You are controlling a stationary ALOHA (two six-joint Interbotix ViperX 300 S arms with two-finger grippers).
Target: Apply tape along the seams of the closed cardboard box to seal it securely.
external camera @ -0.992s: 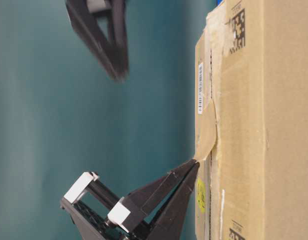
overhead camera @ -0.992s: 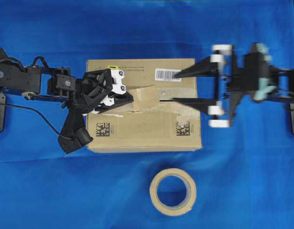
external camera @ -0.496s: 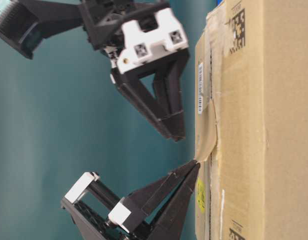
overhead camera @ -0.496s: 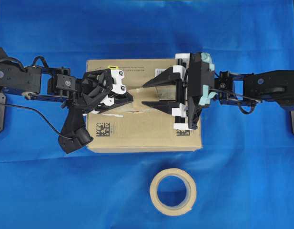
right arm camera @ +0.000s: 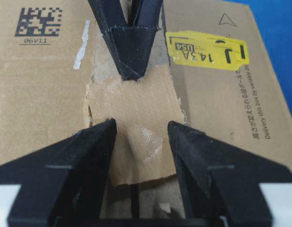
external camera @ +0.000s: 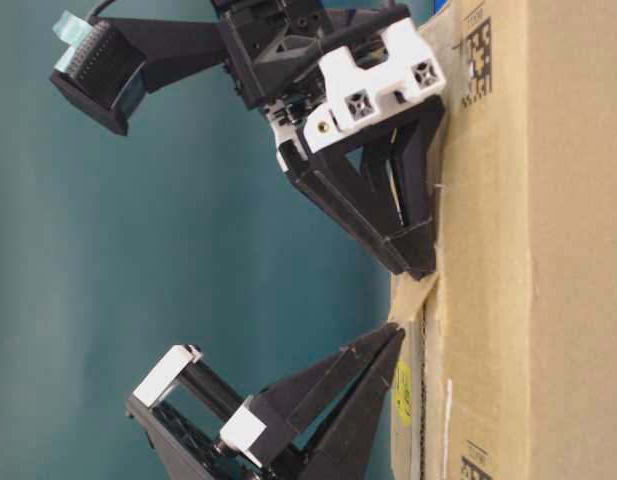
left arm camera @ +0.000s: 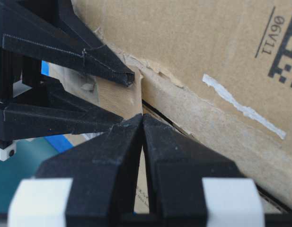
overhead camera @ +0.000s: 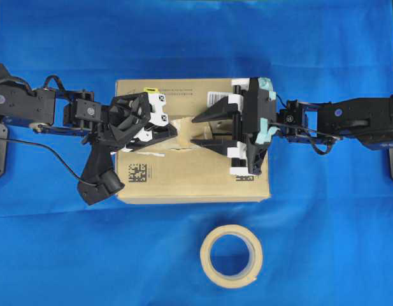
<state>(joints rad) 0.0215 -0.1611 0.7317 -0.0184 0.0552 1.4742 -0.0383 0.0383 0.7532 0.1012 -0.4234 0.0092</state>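
Note:
The cardboard box lies flat on the blue cloth. A tan square of tape sits over the seam, the dark line between pale torn strips. My left gripper is shut on the tape's left edge, which it holds slightly off the box top. My right gripper is open, with its fingers down on either side of the tape and its tips at the box top. The two grippers' tips nearly meet.
A beige tape roll lies on the cloth in front of the box. The box top carries a yellow sticker, a white barcode label and black matrix codes. Blue cloth surrounds the box.
My right gripper has swept in from the right over the box and come down astride the tape, flattening most of it. The left gripper has kept its hold and place.

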